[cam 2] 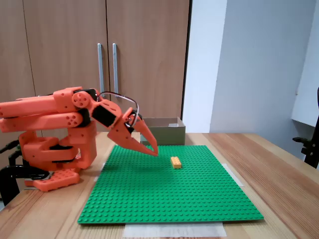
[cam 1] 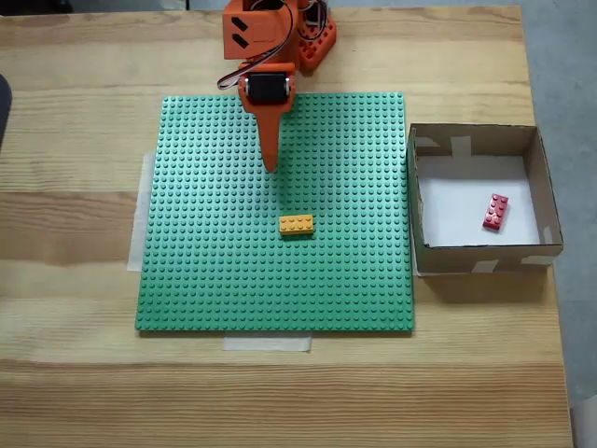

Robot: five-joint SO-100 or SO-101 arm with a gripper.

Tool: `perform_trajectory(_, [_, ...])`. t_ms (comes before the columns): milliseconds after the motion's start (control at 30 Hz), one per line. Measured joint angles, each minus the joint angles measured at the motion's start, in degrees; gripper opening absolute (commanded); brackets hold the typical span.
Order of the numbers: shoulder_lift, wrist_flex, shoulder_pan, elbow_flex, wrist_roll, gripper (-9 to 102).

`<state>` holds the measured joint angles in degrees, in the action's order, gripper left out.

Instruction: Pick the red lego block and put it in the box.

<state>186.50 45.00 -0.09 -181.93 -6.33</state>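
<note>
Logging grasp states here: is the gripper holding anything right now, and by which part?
Nothing is held. The gripper hangs closed and empty above the green baseplate; the red lego block lies in the box.

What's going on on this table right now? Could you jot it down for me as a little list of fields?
Arm: orange, folded back at the table's far edge in a fixed view
Gripper: shut, holding nothing, tip poised over the green baseplate
Red lego block: lying inside the box, on its white bottom
Yellow brick: on the baseplate, near its middle, apart from the gripper
Box position: beside the baseplate's right edge in that view
Table: light wood
Task status: red block looks delivered
</note>
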Motion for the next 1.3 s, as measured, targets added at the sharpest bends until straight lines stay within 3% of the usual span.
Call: perform_trajectory(1300, [0.00,0.00,1.05,0.00,1.41,-1])
